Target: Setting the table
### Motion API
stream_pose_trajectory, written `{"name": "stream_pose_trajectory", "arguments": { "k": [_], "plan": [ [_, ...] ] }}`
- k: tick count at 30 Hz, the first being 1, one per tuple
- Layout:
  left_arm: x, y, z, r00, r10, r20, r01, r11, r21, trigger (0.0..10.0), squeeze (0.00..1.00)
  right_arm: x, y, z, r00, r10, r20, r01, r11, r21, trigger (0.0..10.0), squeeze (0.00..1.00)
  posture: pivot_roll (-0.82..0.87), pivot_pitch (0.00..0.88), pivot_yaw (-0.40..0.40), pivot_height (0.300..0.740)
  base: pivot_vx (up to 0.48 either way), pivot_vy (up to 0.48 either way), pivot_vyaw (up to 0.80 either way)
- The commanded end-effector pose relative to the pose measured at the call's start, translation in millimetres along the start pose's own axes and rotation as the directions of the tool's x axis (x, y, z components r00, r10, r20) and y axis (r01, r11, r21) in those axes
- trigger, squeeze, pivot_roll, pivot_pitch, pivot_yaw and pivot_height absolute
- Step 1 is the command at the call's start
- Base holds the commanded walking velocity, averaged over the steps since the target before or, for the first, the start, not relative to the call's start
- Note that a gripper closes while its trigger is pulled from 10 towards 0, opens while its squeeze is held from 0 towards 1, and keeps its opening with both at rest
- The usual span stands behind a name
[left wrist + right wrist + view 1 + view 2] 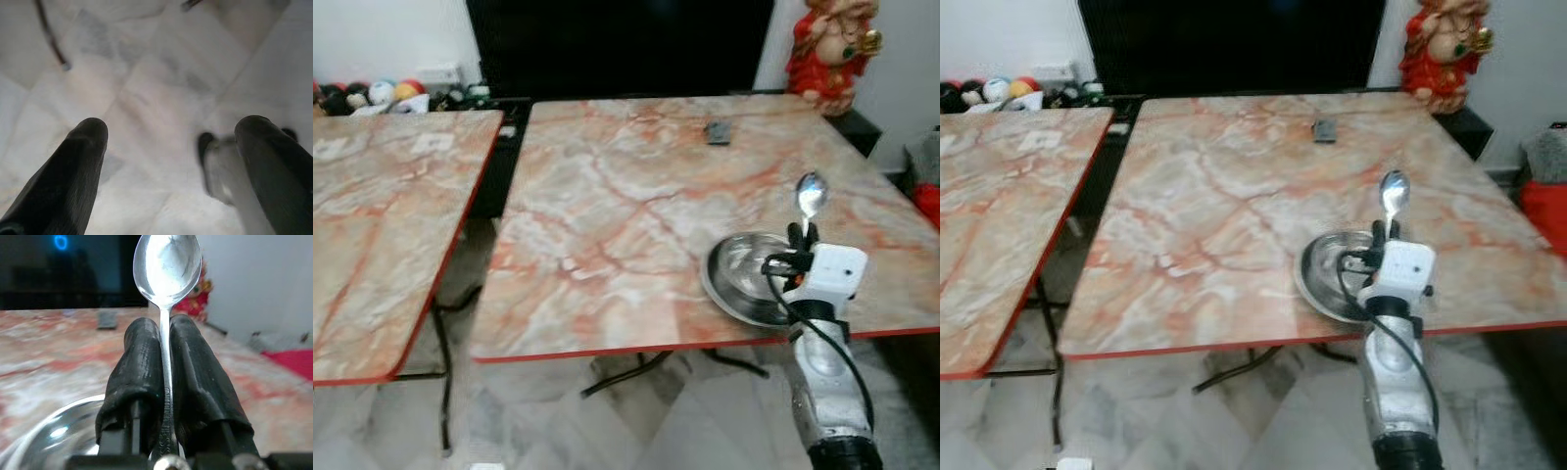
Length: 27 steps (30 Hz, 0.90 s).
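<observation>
Right claw [165, 362] was clamped tight on the spoon [811, 194], bowl up, hovering over the steel plate [736, 272] near the table [636, 196] edge. You were mid-placement; next you'd need to lower it beside the plate. Left claw [171, 161] hung spread, holding nothing, above the floor.

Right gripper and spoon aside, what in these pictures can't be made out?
- Steel plate: its near right part is hidden by the right gripper holding the spoon, eye views.
- Small dark object far on the table: too small to identify.
- Left gripper: open above blurred floor; the pale thing beside one finger is unclear, left wrist view.
- Red figurine: cut off by the top edge.
</observation>
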<state>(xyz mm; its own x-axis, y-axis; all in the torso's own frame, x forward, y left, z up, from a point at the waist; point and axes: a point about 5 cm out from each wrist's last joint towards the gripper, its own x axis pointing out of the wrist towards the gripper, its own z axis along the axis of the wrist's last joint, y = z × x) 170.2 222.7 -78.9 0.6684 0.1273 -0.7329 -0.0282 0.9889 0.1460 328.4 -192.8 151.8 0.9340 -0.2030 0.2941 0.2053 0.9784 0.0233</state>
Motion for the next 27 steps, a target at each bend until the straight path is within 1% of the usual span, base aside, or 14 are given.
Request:
{"name": "stream_pose_trajectory", "arguments": {
  "k": [1, 5, 8, 14, 22, 27],
  "plan": [
    [-2.5, 2.7, -8.5, 0.999, 0.002, -0.034, -0.002, 1.000, 0.006, 10.0, 0.00, 1.3, 8.6, 5.5, 1.000, 0.020, 0.024, -0.020, 1.000, 0.014, 10.0, 0.00, 0.01, 0.082, -0.009, 0.740, 0.000, -0.416, 0.00],
    [-2.3, 2.7, -7.8, 1.000, 0.002, -0.031, -0.002, 1.000, 0.004, 10.0, 0.00, 1.4, 8.0, 5.2, 1.000, 0.018, 0.021, -0.018, 1.000, 0.012, 10.0, 0.00, 0.01, 0.082, -0.009, 0.740, 0.000, -0.402, 0.00],
    [-2.3, 1.0, -9.3, 0.999, 0.000, -0.046, -0.001, 1.000, -0.015, 10.0, 0.00, 1.7, 8.0, 4.8, 1.000, 0.019, 0.018, -0.019, 1.000, 0.013, 10.0, 0.00, 0.01, 0.084, -0.010, 0.740, 0.000, 0.000, 0.00],
    [-2.7, -0.9, -9.9, 0.999, -0.005, -0.038, 0.004, 1.000, -0.028, 10.0, 0.00, 2.4, 9.1, 4.7, 1.000, 0.025, 0.014, -0.025, 0.999, 0.020, 10.0, 0.00, 0.01, 0.084, -0.009, 0.740, 0.000, 0.000, 0.00],
    [-3.4, 0.5, -12.6, 0.998, -0.010, -0.054, 0.008, 0.999, -0.036, 10.0, 0.00, 1.5, 12.0, 3.3, 0.999, 0.043, 0.005, -0.043, 0.999, 0.023, 10.0, 0.00, 0.01, 0.084, -0.010, 0.740, 0.000, 0.000, 0.00],
    [-3.4, 1.8, -12.7, 0.998, -0.011, -0.057, 0.009, 0.999, -0.037, 10.0, 0.00, 1.6, 13.3, 3.2, 0.999, 0.051, 0.004, -0.051, 0.998, 0.023, 10.0, 0.00, 0.01, 0.085, -0.010, 0.740, 0.267, 0.000, 0.00]
  ]
}}
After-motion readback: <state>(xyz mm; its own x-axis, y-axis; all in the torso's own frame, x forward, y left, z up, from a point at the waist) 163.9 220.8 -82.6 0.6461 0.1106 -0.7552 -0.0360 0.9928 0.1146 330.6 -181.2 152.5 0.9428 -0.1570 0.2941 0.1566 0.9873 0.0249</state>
